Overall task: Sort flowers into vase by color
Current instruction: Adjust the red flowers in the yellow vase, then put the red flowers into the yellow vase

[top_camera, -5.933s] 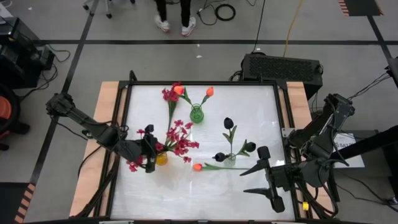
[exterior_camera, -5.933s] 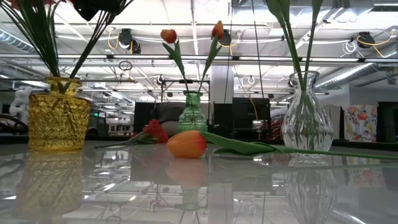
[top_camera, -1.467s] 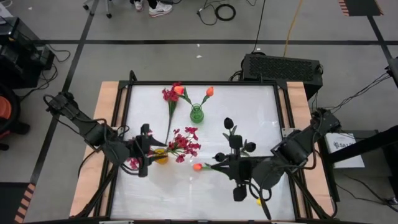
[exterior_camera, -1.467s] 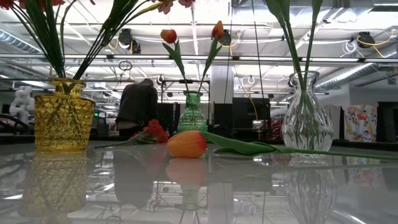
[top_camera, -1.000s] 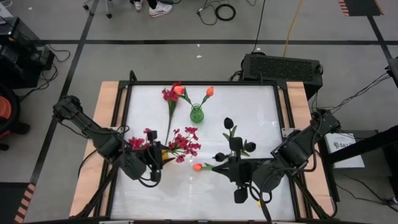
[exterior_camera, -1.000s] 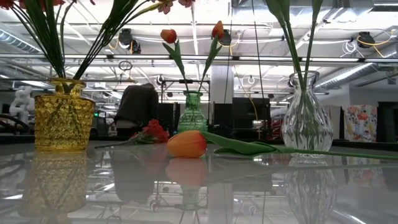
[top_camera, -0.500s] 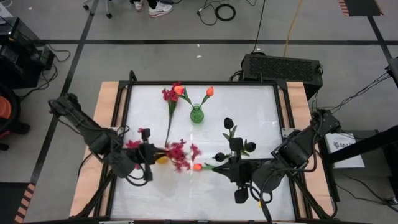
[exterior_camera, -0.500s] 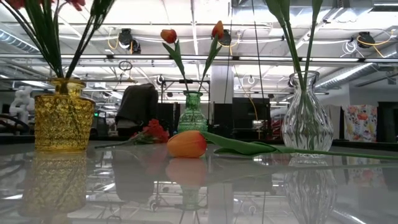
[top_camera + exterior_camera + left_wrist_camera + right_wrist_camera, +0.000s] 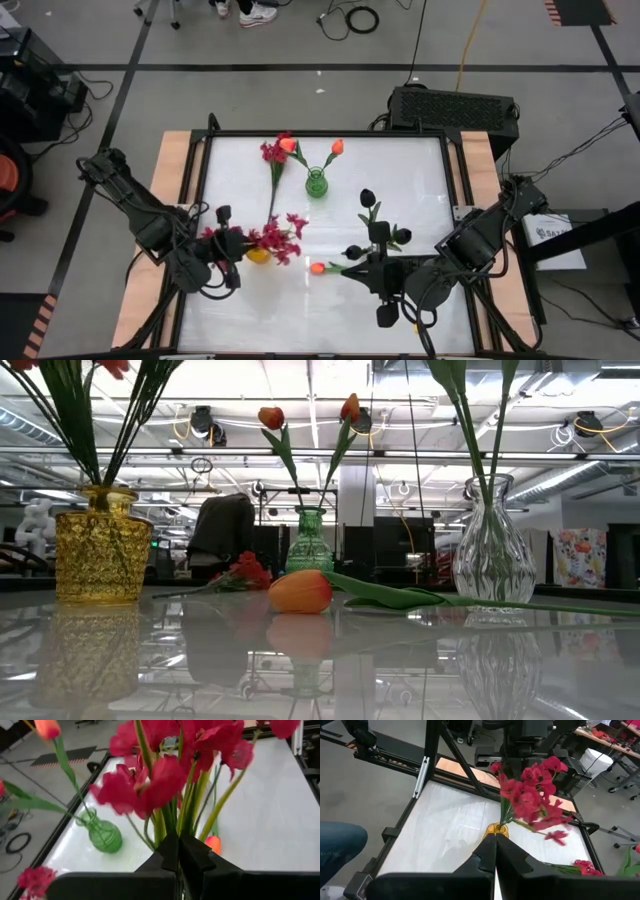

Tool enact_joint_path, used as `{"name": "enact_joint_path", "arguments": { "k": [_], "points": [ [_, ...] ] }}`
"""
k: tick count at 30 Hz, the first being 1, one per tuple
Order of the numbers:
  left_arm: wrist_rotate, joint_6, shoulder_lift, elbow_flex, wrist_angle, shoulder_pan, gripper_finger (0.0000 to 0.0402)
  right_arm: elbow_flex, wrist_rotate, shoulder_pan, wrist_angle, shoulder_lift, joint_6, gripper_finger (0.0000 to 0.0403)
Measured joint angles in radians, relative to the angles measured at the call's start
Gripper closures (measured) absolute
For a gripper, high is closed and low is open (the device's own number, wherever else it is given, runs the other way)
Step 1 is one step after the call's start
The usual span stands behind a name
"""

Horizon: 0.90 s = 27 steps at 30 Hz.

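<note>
Crimson flowers (image 9: pixel 275 237) stand in a yellow vase (image 9: pixel 258 256) at the table's left, and my left gripper (image 9: pixel 178 851) is shut at their stems, above the vase's mouth. Two orange tulips (image 9: pixel 337 147) stand in the green vase (image 9: pixel 316 184). Black tulips (image 9: pixel 367 198) stand in the clear vase (image 9: pixel 372 257). One orange tulip (image 9: pixel 318 268) lies on its side on the table in front of the clear vase. A crimson spray (image 9: pixel 272 152) lies flat at the far side. My right gripper (image 9: pixel 380 275) hangs shut and empty, high over the clear vase. My left gripper is shut on the green stems (image 9: pixel 162 822) of the crimson flowers, a little below the blooms. It comes from the table's left, slanting slightly down, with its fingers across the stems. The fingertips hide how many stems are caught. The stems stand nearly upright, their lower ends in the yellow vase (image 9: pixel 95 545).
The three vases stand spread over the white table; its black frame (image 9: pixel 200 200) runs around it. Bare table lies along the near edge and at the far right. A black box (image 9: pixel 455 105) sits beyond the far edge. A person's feet (image 9: pixel 258 12) show on the floor.
My left gripper has drawn a little toward the table's left edge. The crimson bunch has swung that way with it. The stems that leaned right over the yellow vase now stand nearly upright, with their lower ends still in the vase.
</note>
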Motion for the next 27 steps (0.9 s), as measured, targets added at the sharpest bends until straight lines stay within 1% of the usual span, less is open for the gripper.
{"name": "enact_joint_path", "arguments": {
  "k": [10, 15, 19, 22, 24, 27],
  "points": [
    [0.039, -0.016, 0.002, 0.0, -0.035, 0.0, 0.0344, 0.0, 0.0, 0.0, -0.003, 0.0, 0.0, 0.0403],
    [0.047, -0.009, 0.002, 0.0, -0.027, 0.0, 0.0301, 0.0, 0.0, 0.0, -0.02, 0.0, 0.0, 0.0403],
    [0.091, 0.0, -0.011, 0.0, -0.028, 0.0, 0.0255, 0.0, 0.0, 0.0, -0.035, 0.0, 0.012, 0.0403],
    [0.104, 0.001, -0.032, 0.003, -0.034, 0.0, 0.0227, 0.0, 0.0, 0.0, -0.052, 0.0, 0.028, 0.0403],
    [0.14, -0.014, -0.053, 0.015, -0.05, 0.0, 0.0217, -0.002, 0.0, 0.001, -0.058, 0.0, 0.039, 0.0403],
    [0.183, -0.015, -0.092, 0.037, -0.056, -0.002, 0.0213, -0.017, 0.002, 0.003, -0.061, 0.001, 0.045, 0.0403]
  ]
}}
